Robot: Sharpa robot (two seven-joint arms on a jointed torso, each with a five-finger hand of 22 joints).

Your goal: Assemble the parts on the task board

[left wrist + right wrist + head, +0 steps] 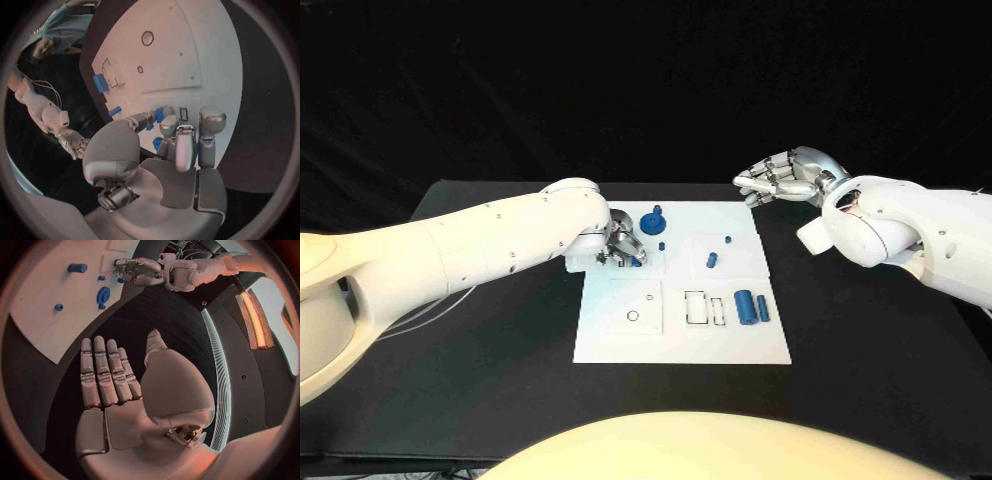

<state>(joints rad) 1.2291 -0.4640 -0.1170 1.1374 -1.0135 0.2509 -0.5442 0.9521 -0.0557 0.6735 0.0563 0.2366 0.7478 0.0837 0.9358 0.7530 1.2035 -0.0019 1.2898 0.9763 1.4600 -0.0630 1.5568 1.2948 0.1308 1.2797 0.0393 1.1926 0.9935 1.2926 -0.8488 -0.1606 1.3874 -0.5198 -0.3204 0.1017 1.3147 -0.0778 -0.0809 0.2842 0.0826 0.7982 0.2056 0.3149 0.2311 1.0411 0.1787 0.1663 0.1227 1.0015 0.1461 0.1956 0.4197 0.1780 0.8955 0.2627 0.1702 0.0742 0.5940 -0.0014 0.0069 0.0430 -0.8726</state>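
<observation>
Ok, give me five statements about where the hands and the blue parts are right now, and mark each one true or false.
1. The left hand is over the task board, its fingers at a small blue part. True.
2. The right hand holds a blue part. False: it holds nothing, its fingers straight and side by side, as the right wrist view shows.
3. Two blue cylinders lie side by side on the board's near right area. True.
4. The right hand is over the middle of the board. False: it is beyond the board's far right corner, over the black table.
5. A round blue part with a peg stands on the board's far side, beside the left hand. True.
</observation>
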